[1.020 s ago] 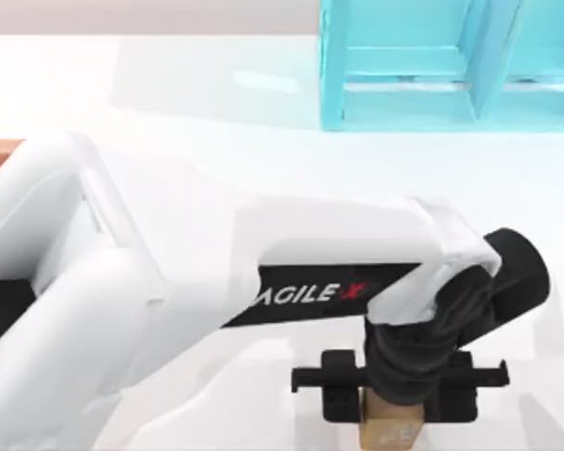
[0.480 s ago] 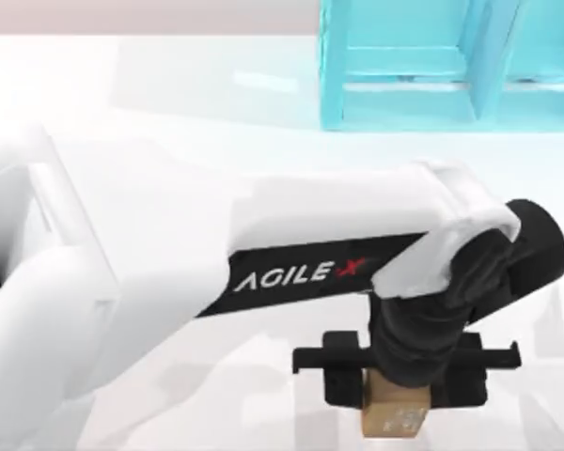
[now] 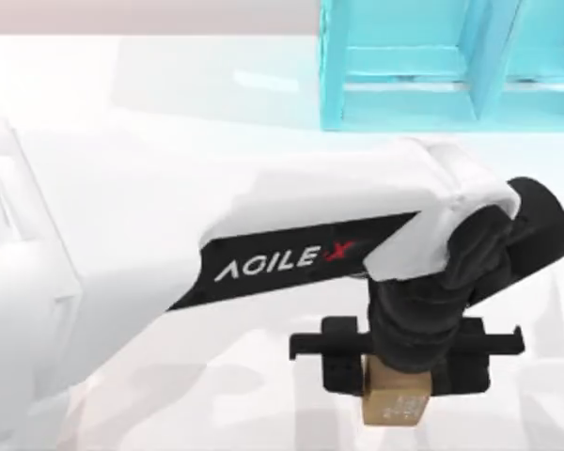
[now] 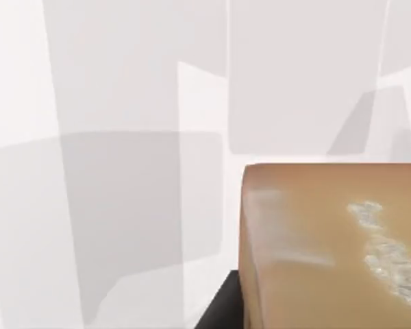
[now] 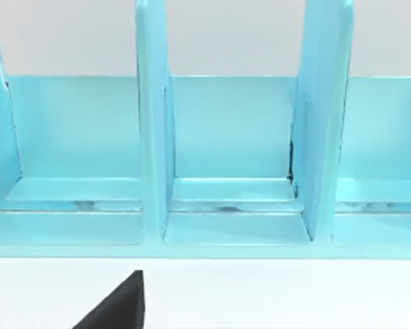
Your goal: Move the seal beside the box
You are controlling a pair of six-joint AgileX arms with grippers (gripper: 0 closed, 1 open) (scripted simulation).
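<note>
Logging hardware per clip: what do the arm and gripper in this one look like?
The left arm has glossy white rounded shells and a black band lettered AGILE in white with a red X. Its wrist is black, ending in the left gripper, black with a flat crossbar. No cables are visible.

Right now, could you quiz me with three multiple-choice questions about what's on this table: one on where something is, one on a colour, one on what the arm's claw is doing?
1. Where is the seal?
A. inside the shelf
B. at the near edge of the table, under the left gripper
C. at the table's far left

2. What colour is the shelf unit?
A. cyan blue
B. red
C. black

3. What is the left gripper doing?
A. hanging open above bare table
B. shut on the seal
C. resting in the shelf

Answers: 1 B, the tan block sits just below the black gripper; 2 A, its walls and dividers are cyan; 3 B, the left wrist view shows the block held close.
</note>
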